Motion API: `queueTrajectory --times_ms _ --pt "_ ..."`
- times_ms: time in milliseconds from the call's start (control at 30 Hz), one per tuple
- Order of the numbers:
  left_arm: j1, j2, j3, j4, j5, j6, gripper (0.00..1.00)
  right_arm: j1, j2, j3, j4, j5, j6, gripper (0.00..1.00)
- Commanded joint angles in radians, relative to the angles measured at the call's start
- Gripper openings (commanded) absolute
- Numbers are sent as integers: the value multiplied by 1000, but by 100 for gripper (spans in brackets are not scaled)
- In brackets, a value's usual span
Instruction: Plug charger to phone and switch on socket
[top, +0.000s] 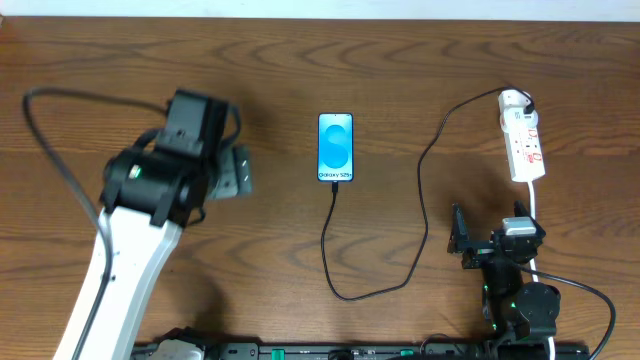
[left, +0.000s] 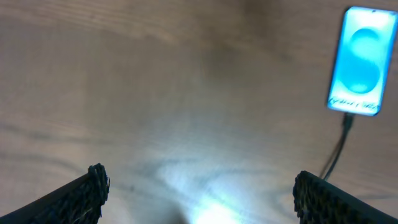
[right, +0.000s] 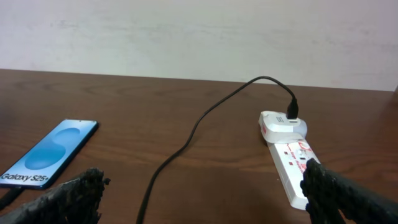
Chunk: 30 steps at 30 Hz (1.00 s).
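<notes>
The phone (top: 335, 147) lies face up at mid-table with its blue-and-white screen lit, and shows also in the left wrist view (left: 364, 62) and the right wrist view (right: 46, 155). The charger (top: 345, 290), a thin black cable, meets the phone's bottom edge, loops toward me and runs up to a black plug (right: 292, 112) in the far end of the socket (top: 522, 135). My left gripper (top: 238, 170) hovers open to the left of the phone, nothing between its fingers (left: 93, 190). My right gripper (top: 490, 230) stands open just short of the socket (right: 289, 155), empty.
The socket's thicker white cord (top: 535, 200) runs from the strip toward my right arm. A black cable (top: 40, 130) of the left arm arcs over the table's left side. A pale wall (right: 186, 31) stands behind the table's far edge.
</notes>
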<state>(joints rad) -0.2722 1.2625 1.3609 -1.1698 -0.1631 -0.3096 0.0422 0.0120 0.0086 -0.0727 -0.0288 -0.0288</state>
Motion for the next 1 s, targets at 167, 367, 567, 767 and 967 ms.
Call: queueTrajectory --times_ms 167,367,567,767,967 --pt "27 -275 -140 -10 -2 29 96 -9 -6 -2 -3 8 17 99" --pt "27 -492 -396 205 65 164 96 -9 -6 -2 -3 8 17 99" --pt "27 -668 -628 533 247 339 96 -9 -6 -2 -3 8 17 99" --pt "48 -772 -755 640 270 348 96 -9 -6 -2 -3 8 17 99" --pt "66 -893 -859 721 303 368 96 -9 -6 -2 -3 8 17 99"
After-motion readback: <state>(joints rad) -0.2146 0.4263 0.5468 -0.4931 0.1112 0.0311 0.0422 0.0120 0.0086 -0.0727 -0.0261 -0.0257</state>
